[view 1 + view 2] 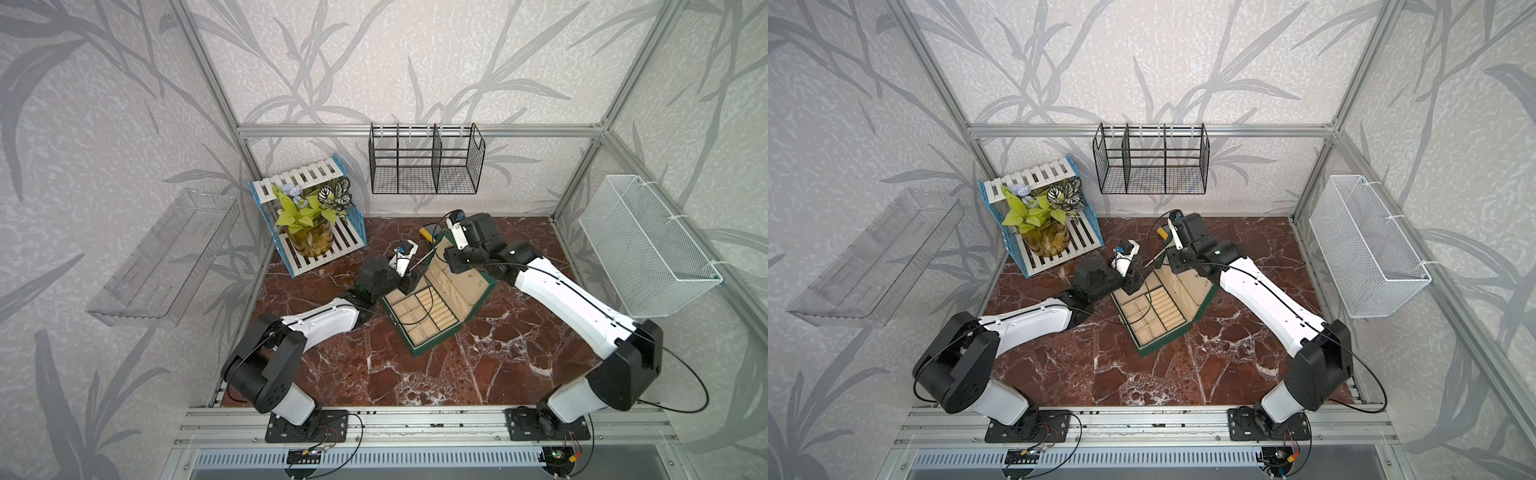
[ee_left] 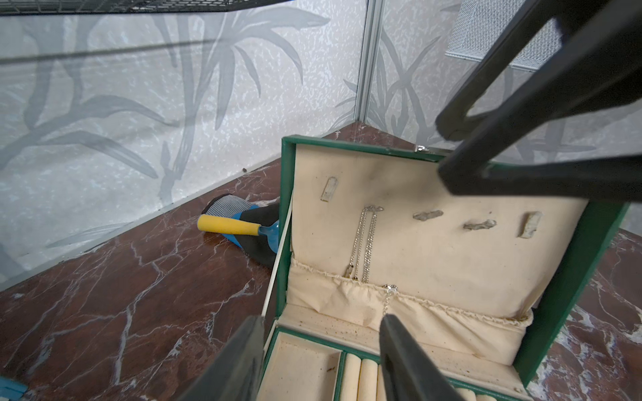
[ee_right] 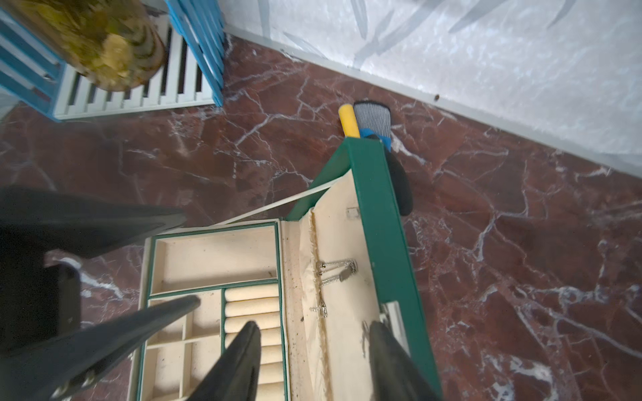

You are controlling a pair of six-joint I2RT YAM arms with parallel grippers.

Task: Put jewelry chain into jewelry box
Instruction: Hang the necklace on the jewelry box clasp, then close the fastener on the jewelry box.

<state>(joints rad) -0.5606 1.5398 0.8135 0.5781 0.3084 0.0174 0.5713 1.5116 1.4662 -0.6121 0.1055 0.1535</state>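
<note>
**Verifying placement and clearances**

Found the jewelry chain (image 2: 364,243) already inside the jewelry box (image 2: 287,180), doubled over the second hook from the far end of the open lid and lying flat against the cream lining. Noted its long axis running straight down the lid face, from hook to gathered pocket hem. Noted also a short loose end with a clasp-like piece crossing that hem and reaching one fingertip of the left gripper (image 2: 321,323). Unable to tell touching from just beside.

Found the left gripper low at the far-left corner of the box, jaws parted to a moderate gap, with only lining and compartments between them. Located the hooked loop ahead of these jaws, toward the far right and higher up the lid. Found the right gripper (image 3: 314,326) above the lid, on the near-right side of the loop, jaws likewise apart and empty. Judged the left gripper nearer the loose end, the right nearer the hook.

Judged the placement essentially made, leaving a clean retreat or a tuck of the loose end into the pocket. Recommend easing the left fingertip away gently to avoid dragging the strand off its hook.

Recorded these edges:
- the green lid rim close under the right jaws
- the pale lid strap (image 2: 276,264) taut just beside the left gripper
- a yellow-handled tool (image 2: 229,224) and a dark fabric piece (image 2: 260,248) on the table (image 1: 478,374) behind the lid

Found open room upward and over bare marble to the near and right.
</note>
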